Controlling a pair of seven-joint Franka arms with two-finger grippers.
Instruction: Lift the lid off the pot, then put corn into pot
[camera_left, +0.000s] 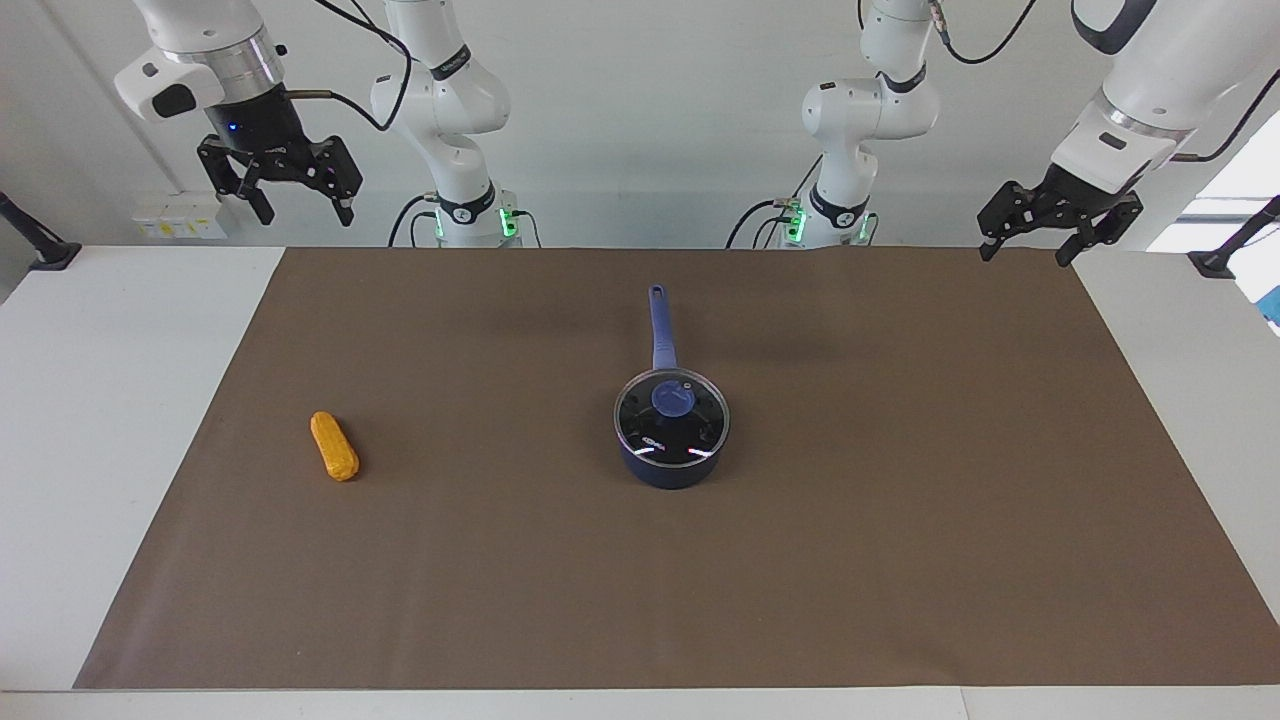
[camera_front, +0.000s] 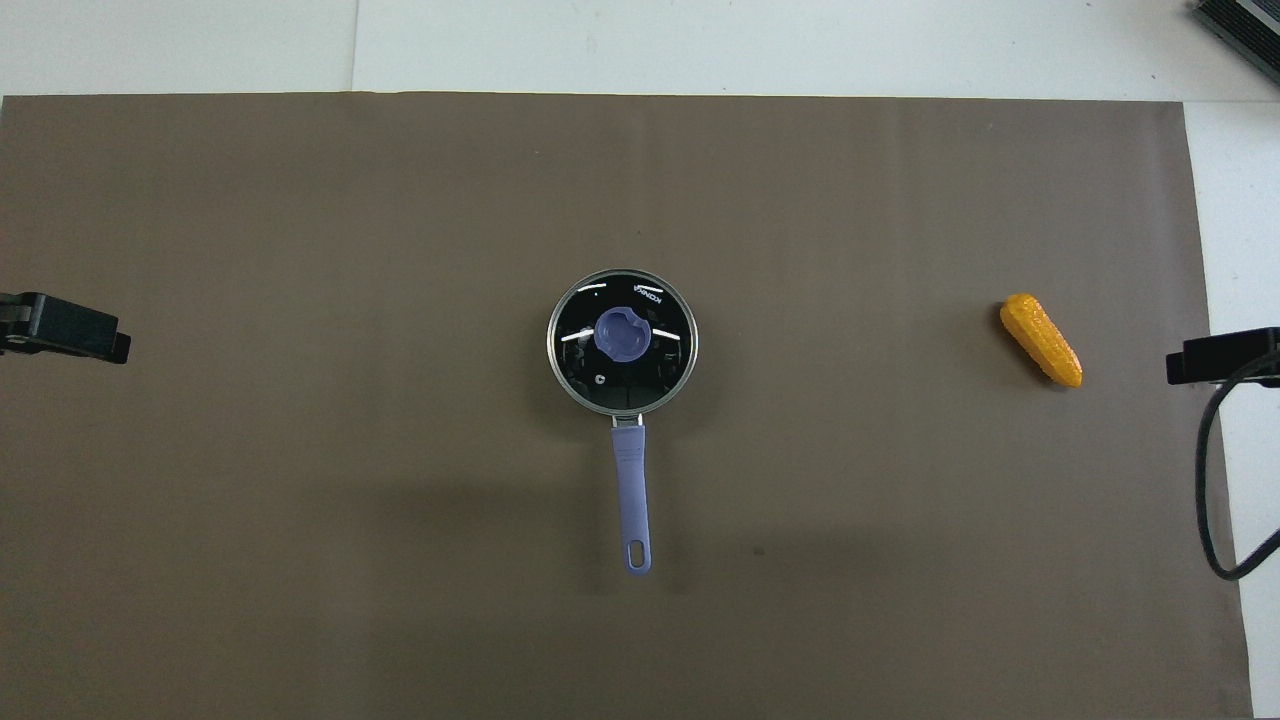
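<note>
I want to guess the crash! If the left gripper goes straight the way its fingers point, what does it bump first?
Probably the brown mat near the middle of its left side; the left gripper points down there, open, holding nothing.
</note>
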